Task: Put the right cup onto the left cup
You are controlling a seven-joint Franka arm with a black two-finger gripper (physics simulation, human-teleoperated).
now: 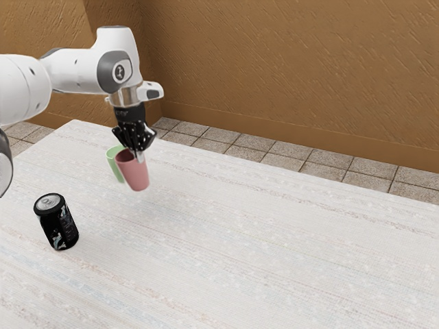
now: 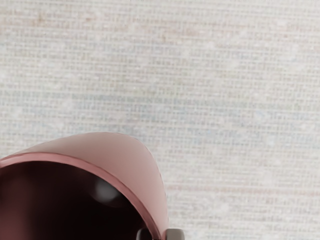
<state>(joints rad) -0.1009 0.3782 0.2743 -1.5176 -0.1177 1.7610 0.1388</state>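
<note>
The pink cup (image 1: pixel 134 175) is dark maroon inside; the green cup (image 1: pixel 114 164) is pale. The can (image 1: pixel 59 223) is black with pale markings and a silver top. Faint blue and reddish stripes cross the off-white table (image 1: pixel 247 247). The wall (image 1: pixel 295 68) is brown, the floor tiles (image 1: pixel 240 153) speckled grey, the gripper (image 1: pixel 140 155) black.

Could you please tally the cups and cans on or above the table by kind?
Cups: 2 (pink cup, green cup)
Cans: 1 (black can)
Total: 3
</note>
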